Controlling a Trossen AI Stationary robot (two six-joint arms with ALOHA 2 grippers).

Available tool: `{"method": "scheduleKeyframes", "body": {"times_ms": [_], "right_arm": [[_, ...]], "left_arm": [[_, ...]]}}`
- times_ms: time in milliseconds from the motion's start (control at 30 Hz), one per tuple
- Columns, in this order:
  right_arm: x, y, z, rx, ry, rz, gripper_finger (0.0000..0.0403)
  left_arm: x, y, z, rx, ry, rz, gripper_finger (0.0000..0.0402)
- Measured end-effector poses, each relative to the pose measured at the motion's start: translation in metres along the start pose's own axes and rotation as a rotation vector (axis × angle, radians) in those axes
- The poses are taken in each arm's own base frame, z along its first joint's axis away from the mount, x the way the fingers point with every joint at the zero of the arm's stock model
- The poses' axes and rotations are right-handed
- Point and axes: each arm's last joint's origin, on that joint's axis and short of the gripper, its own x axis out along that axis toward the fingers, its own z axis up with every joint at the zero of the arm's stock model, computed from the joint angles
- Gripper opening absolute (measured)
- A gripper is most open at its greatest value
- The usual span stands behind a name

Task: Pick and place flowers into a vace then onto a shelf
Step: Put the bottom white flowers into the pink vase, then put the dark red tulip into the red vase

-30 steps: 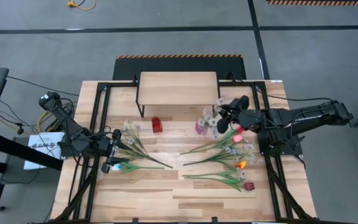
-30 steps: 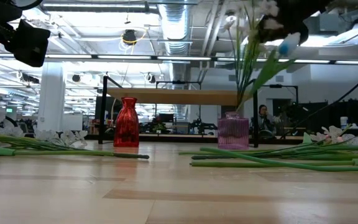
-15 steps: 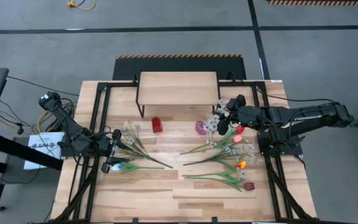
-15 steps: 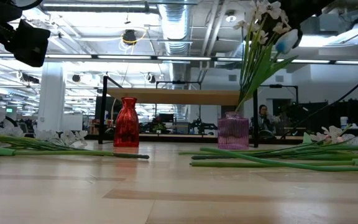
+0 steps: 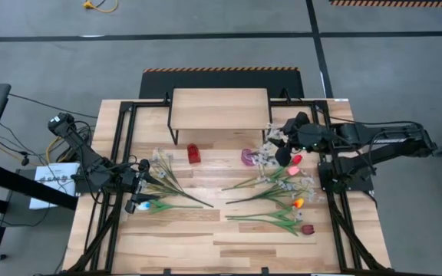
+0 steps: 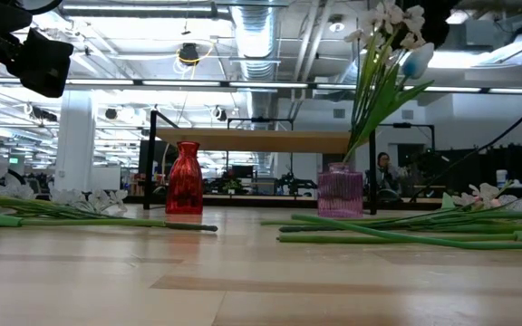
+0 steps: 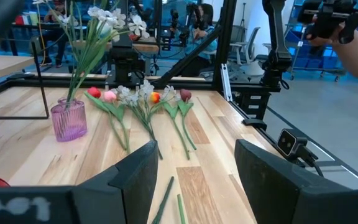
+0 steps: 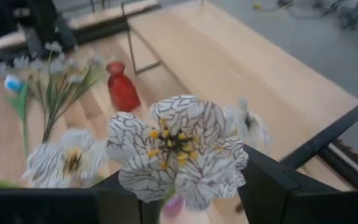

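Right gripper [image 5: 281,139]: fingers apart, above the white flowers [image 6: 383,54], not holding.
Flowers: stems in the pink vase [image 6: 340,192].
Left gripper [image 5: 143,186]: fingers apart, well above the desk [image 5: 206,230].

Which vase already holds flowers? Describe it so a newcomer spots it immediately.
Start at the low light-wood shelf on dark metal legs. Two small vases stand just before it: the pale purple ribbed glass vase holds a white-blossom spray. The red glass bottle vase beside it holds nothing.

The slatted light-wood desk [image 5: 198,230] carries a low light-wood shelf [image 5: 219,108] on dark legs, a red glass vase [image 5: 193,154], a purple glass vase [image 5: 248,157], and loose green-stemmed flowers [image 5: 278,195] lying at both sides.
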Motion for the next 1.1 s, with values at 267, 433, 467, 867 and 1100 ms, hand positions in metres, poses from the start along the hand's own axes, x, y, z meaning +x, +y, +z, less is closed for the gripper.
{"method": "scheduleKeyframes", "body": {"times_ms": [267,433,467,867,1100], "right_arm": [[-0.022,-0.009,0.005,0.018,0.130,-0.022,0.0162],[-0.028,-0.010,0.011,0.021,0.125,-0.019,0.0165],[-0.029,-0.010,0.012,0.024,0.120,-0.017,0.0166],[-0.048,-0.014,0.032,0.037,0.051,0.006,0.0167],[-0.068,-0.020,0.052,-0.036,-0.060,-0.060,0.0167]], "left_arm": [[0.000,0.000,0.000,0.000,0.000,0.000,0.0204],[0.000,0.000,0.000,0.000,0.000,-0.001,0.0204],[0.000,0.000,0.000,0.000,0.000,-0.001,0.0204],[0.000,0.000,0.000,0.000,0.001,-0.004,0.0204],[0.000,0.000,0.000,0.000,0.001,-0.003,0.0204]]}}
